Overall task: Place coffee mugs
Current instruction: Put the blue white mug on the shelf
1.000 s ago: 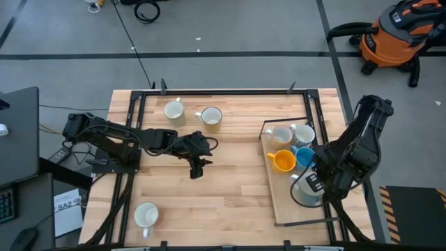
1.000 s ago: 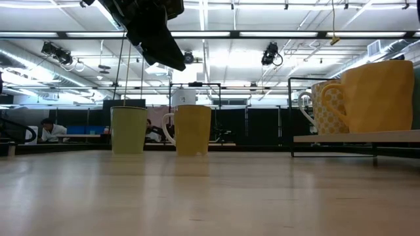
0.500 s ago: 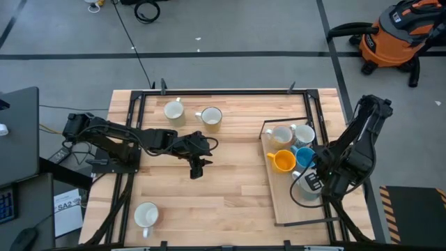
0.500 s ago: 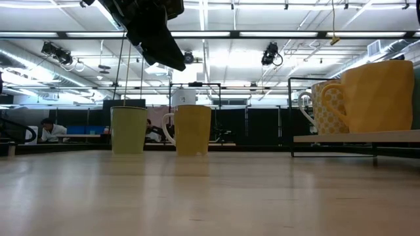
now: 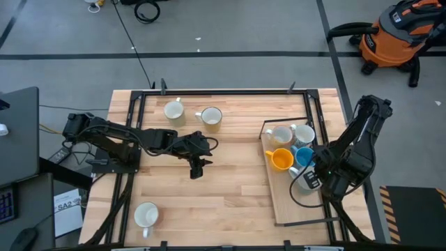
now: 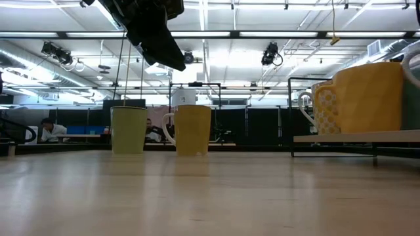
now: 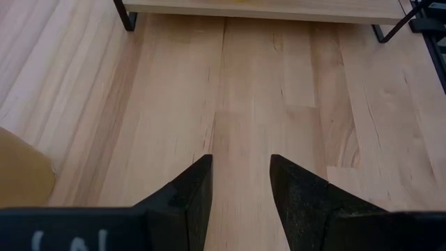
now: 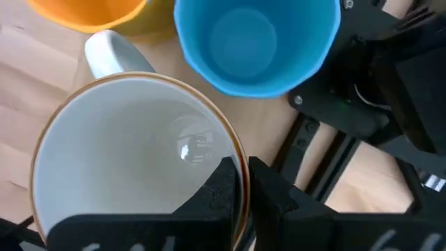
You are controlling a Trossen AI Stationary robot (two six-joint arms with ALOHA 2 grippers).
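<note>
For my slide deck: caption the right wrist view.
Right tool shut on the rim of a white mug, beside the blue mug and yellow-orange mug.

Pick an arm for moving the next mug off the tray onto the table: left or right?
Right. The right gripper is already shut on the rim of the white mug at the tray, beside the blue mug. The left gripper hangs open and empty over bare table.
</note>
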